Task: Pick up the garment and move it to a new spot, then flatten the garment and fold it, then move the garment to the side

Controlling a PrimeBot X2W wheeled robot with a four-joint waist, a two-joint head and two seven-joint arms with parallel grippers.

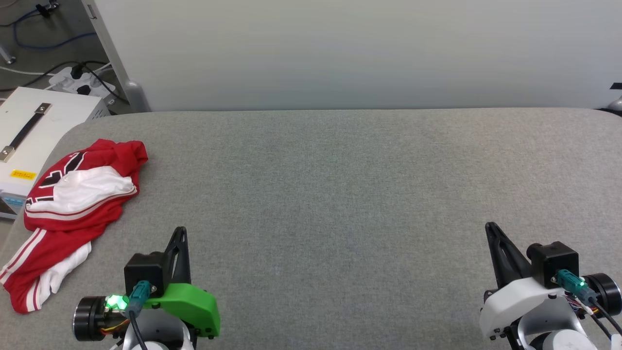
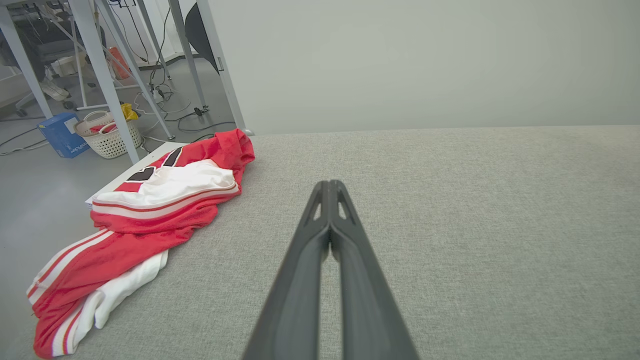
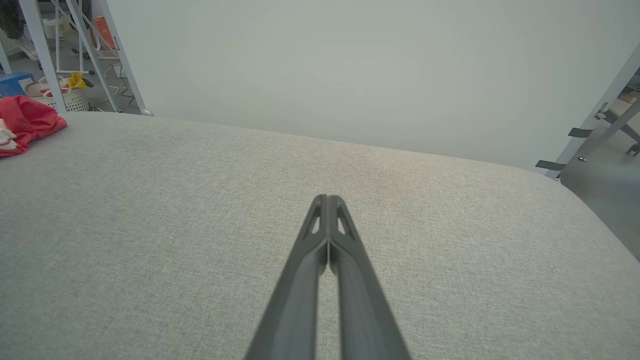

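Note:
The garment (image 1: pixel 73 214) is a red jersey with white sleeves and striped trim, lying crumpled at the left edge of the grey table (image 1: pixel 340 194), part of it draped over the edge. It also lies left of the fingers in the left wrist view (image 2: pixel 145 220), and its red corner sits at the far left of the right wrist view (image 3: pixel 25 125). My left gripper (image 1: pixel 181 231) is shut and empty, a little right of the garment's near end (image 2: pixel 330 184). My right gripper (image 1: pixel 490 226) is shut and empty at the lower right, over bare cloth (image 3: pixel 327 198).
A pale wall (image 1: pixel 340 53) backs the table. A white box with a black handle (image 1: pixel 34 131) stands left of the table beside the garment. Cables and a power strip (image 1: pixel 80 82) lie on the floor. Metal frame legs (image 2: pixel 105 75), a basket (image 2: pixel 107 137) and a blue box (image 2: pixel 60 135) stand further left.

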